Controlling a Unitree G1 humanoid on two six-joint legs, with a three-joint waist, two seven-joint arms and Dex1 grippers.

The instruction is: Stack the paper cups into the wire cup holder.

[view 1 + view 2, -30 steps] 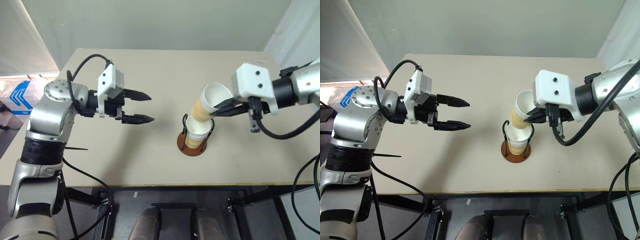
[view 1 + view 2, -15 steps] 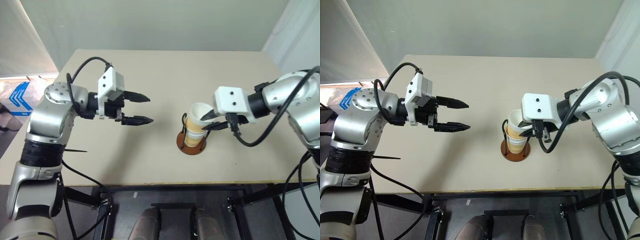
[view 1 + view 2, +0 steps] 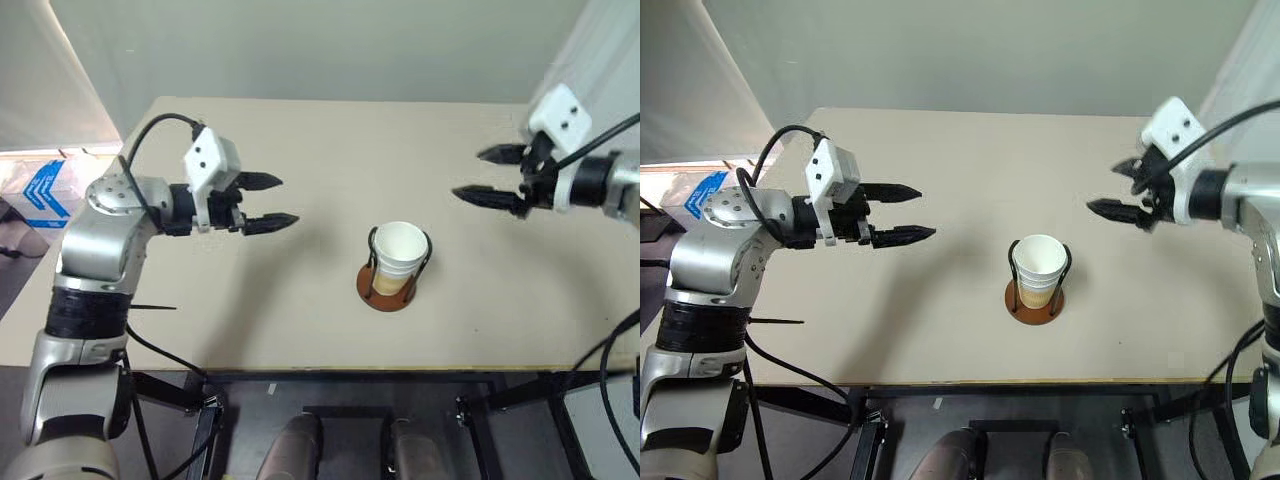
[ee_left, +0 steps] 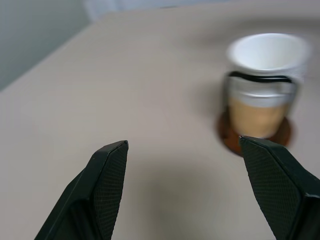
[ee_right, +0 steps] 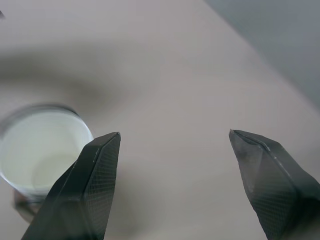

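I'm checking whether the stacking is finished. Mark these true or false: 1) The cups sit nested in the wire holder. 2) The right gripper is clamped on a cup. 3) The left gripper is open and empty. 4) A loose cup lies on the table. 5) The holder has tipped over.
1) True: the paper cups sit nested in the wire holder.
2) False: the right gripper is open, empty, apart from the cups.
3) True: the left gripper is open, holding nothing.
4) False: no loose cup lies on the table.
5) False: it stands upright.
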